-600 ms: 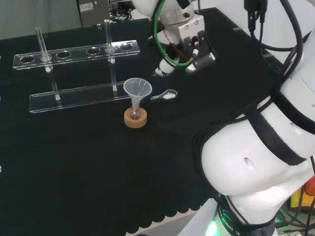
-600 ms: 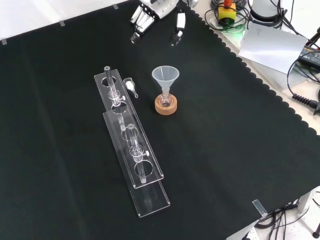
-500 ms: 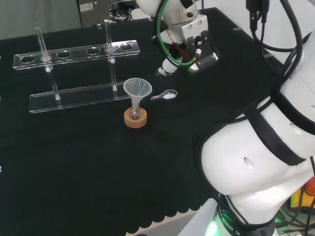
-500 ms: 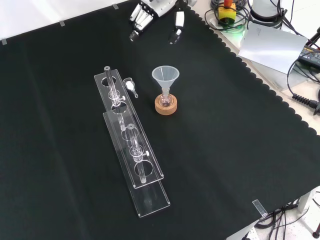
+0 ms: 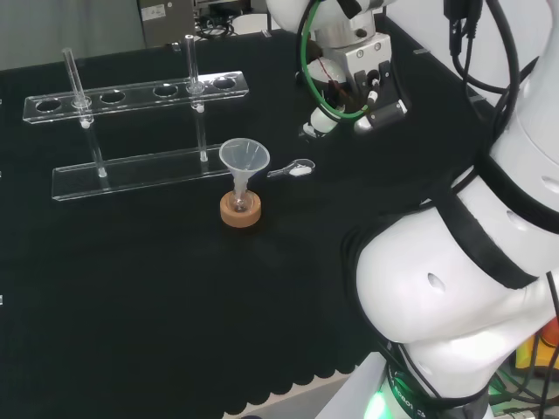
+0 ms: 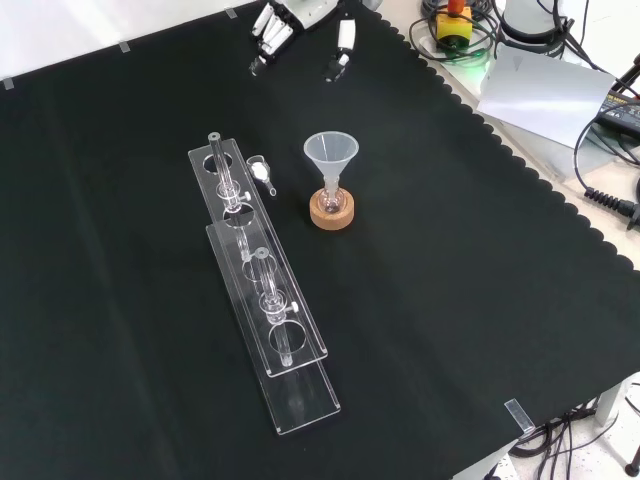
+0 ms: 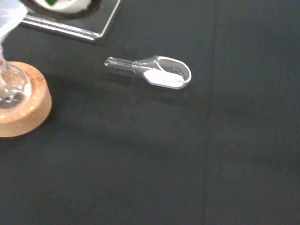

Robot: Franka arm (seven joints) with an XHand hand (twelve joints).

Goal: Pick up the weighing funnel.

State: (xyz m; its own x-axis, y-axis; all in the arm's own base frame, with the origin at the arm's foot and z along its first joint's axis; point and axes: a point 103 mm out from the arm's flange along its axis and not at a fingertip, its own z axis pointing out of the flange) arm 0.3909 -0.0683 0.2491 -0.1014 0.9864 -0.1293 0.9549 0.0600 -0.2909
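**Status.** The weighing funnel (image 5: 295, 168) lies flat on the black cloth and nothing touches it. In the head view it sits at 3 o'clock from the funnel (image 5: 244, 157), just beside it, with its stem towards the funnel and its bowl away. In the front view the weighing funnel (image 6: 262, 172) lies at 9 o'clock from the funnel (image 6: 331, 152), between it and the far end of the clear rack (image 6: 255, 270). In the wrist view the weighing funnel (image 7: 157, 72) is plain, near the cork ring (image 7: 21, 108) but apart from it. A white patch shows in its bowl; whether that is powder or glare cannot be told.

**Hand.** The hand (image 5: 354, 83) hangs above the cloth at 1 o'clock from the weighing funnel in the head view, and well apart from it. In the front view the hand (image 6: 270, 28) is at 12 o'clock from the piece, by the far edge of the cloth. The fingers are extended and the thumb is set off from them. Nothing is between them.

**Step in hand.** Judged as step 1 of 2, the approach. No grasp has begun.

**Next move.**
1. Bring the hand over the piece, towards 7 o'clock in the head view, and lower it.
2. Set fingers and thumb on either side of the bowl.
3. Keep clear of the funnel and the cork ring (image 5: 240, 210), since the stem end lies close to both.
4. Close, then lift level in case the bowl holds powder.
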